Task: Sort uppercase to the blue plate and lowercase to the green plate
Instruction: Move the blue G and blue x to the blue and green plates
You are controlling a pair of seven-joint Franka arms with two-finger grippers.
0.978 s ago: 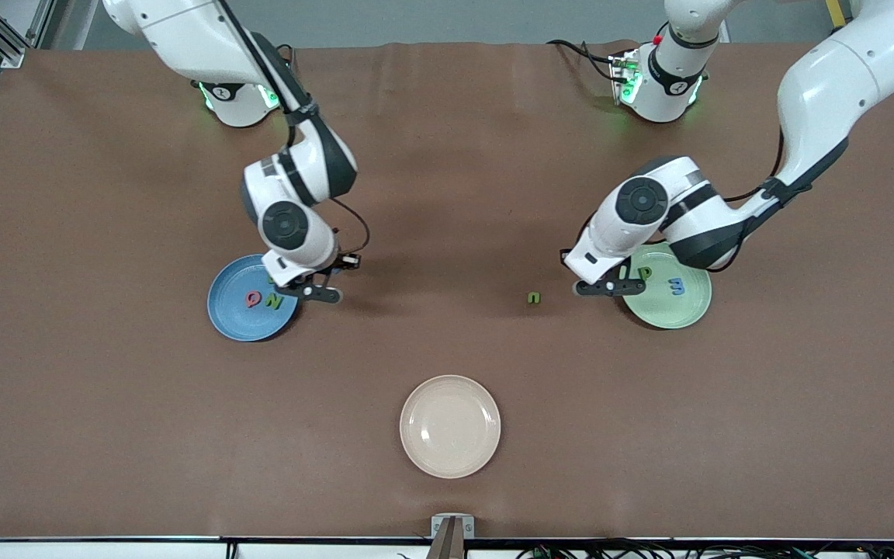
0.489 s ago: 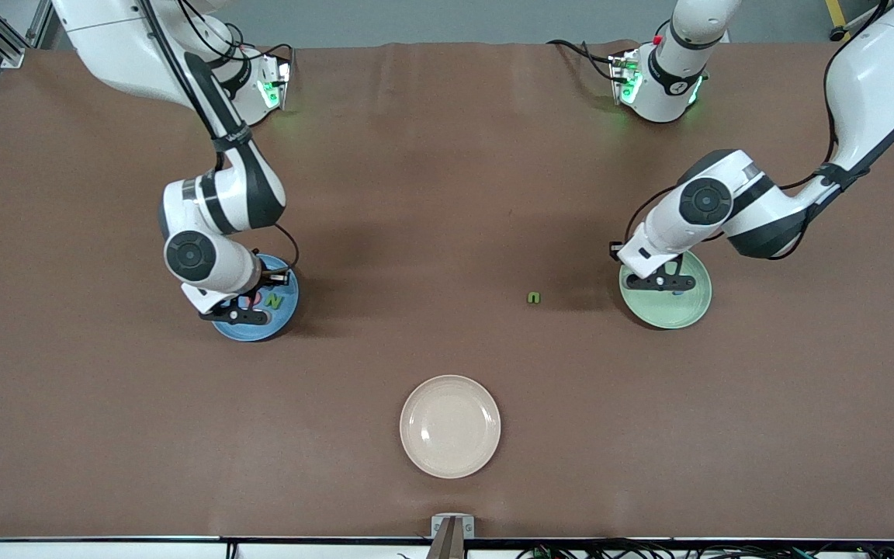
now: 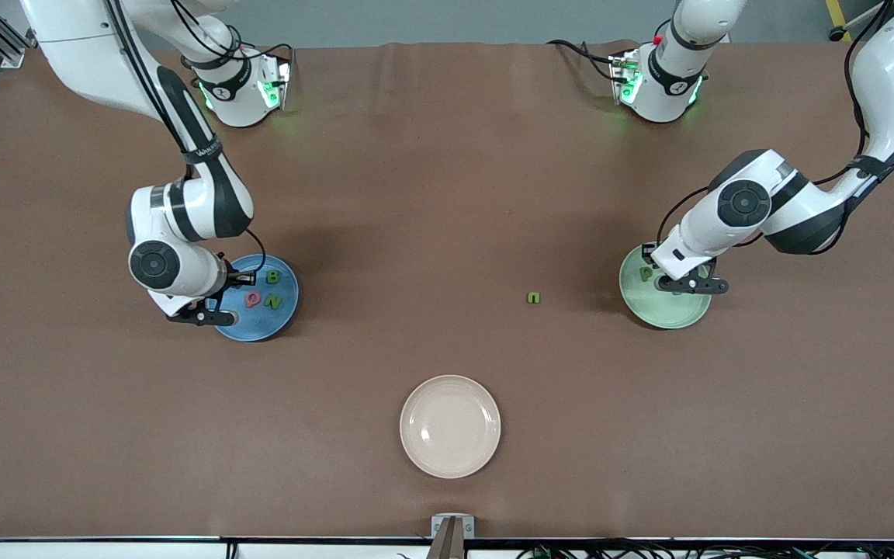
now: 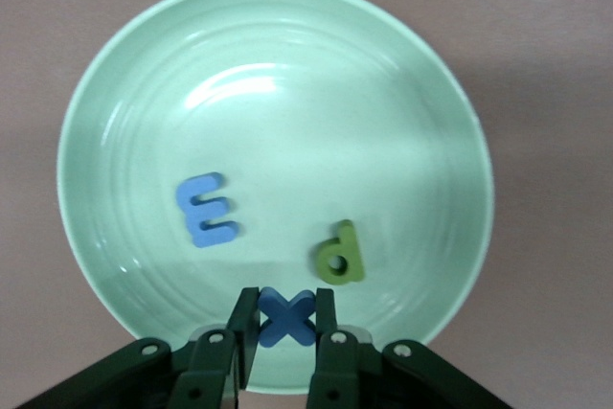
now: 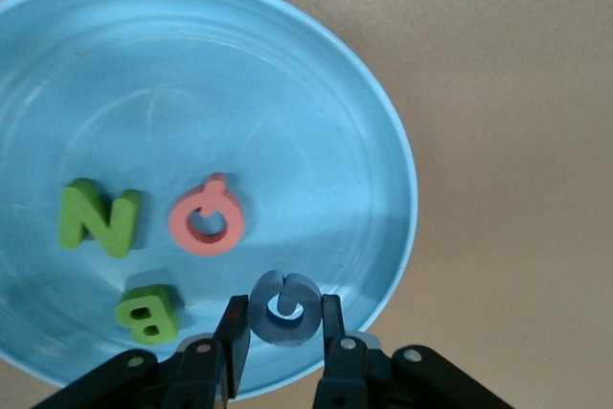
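Observation:
My right gripper is shut on the blue G and holds it over the edge of the blue plate. On that plate lie the green N, the pinkish-red Q and the green B. My left gripper is shut on the blue x over the edge of the green plate. On it lie the blue m and the green p. The small green n lies on the bare table.
A beige plate stands empty nearer to the front camera, at mid table. The brown table top lies between the two plates. Both arm bases stand at the table's top edge.
Both grippers have swung outward from the table's middle. The right one crossed the blue plate to its outer edge. The left one moved from the table beside the n onto the green plate.

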